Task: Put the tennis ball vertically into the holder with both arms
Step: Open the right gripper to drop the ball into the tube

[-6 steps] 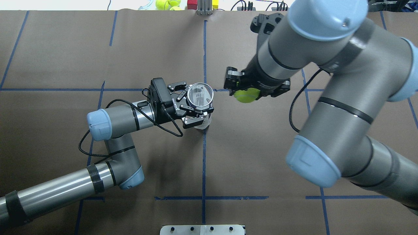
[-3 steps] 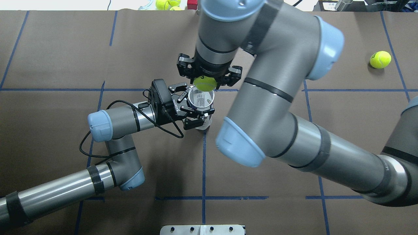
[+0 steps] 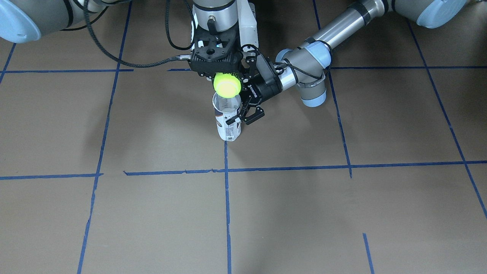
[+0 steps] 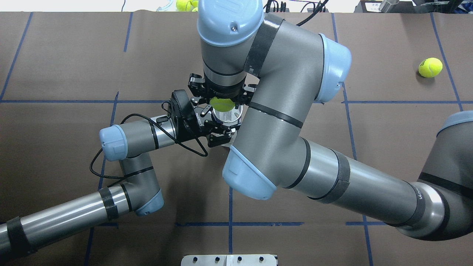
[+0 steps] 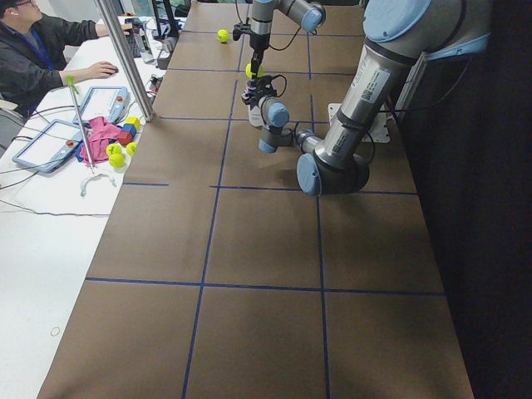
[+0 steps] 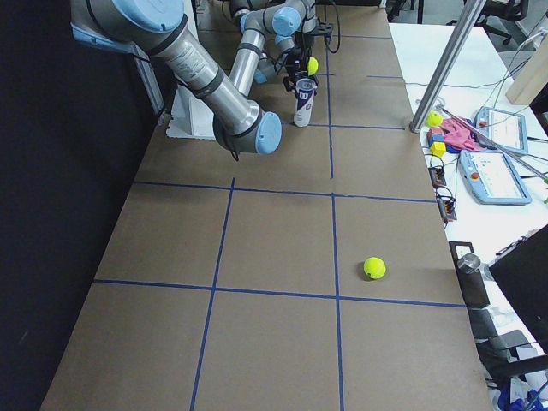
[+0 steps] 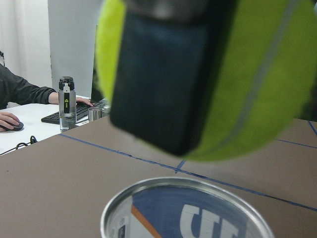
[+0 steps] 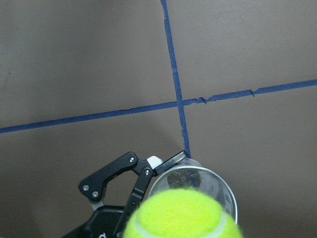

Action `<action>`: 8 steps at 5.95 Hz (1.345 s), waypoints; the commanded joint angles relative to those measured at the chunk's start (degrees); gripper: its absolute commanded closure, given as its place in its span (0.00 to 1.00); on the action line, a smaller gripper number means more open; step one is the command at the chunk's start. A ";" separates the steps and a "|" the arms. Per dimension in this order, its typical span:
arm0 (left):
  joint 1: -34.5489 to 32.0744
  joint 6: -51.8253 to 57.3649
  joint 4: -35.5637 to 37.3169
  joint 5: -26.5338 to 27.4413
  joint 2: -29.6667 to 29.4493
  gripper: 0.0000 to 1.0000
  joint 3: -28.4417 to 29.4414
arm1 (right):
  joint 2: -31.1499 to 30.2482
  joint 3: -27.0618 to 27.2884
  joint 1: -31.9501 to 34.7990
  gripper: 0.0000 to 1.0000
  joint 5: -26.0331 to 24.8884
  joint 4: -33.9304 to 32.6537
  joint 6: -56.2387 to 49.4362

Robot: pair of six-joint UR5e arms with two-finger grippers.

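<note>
Tennis ball (image 3: 227,84) hung gripped in my right pincer (image 3: 226,80), just above the upright tennis-ball can (image 3: 227,127) that my left pincer (image 4: 218,120) clamped.

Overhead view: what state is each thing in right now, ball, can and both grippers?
tennis ball: gripped, just above the holder's mouth, not inside.
holder: upright, top open, looks empty.
right gripper: shut on the tennis ball.
left gripper: shut on the holder.
spare ball: loose on the table.
</note>
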 commanded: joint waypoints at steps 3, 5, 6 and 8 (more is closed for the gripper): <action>0.00 0.00 -0.06 0.00 0.00 0.16 0.00 | -0.55 0.21 -0.11 0.00 -0.29 -0.04 0.00; 0.00 0.00 -0.06 0.00 0.00 0.16 0.00 | -0.46 0.30 -0.11 0.00 -0.29 -0.04 -0.09; 0.00 0.00 -0.06 0.00 0.00 0.16 0.00 | -0.37 0.56 -0.11 0.00 -0.03 -0.04 -0.18; 0.00 0.00 -0.15 0.00 0.09 0.16 0.00 | -2.20 1.87 2.51 0.00 0.85 -0.13 -4.10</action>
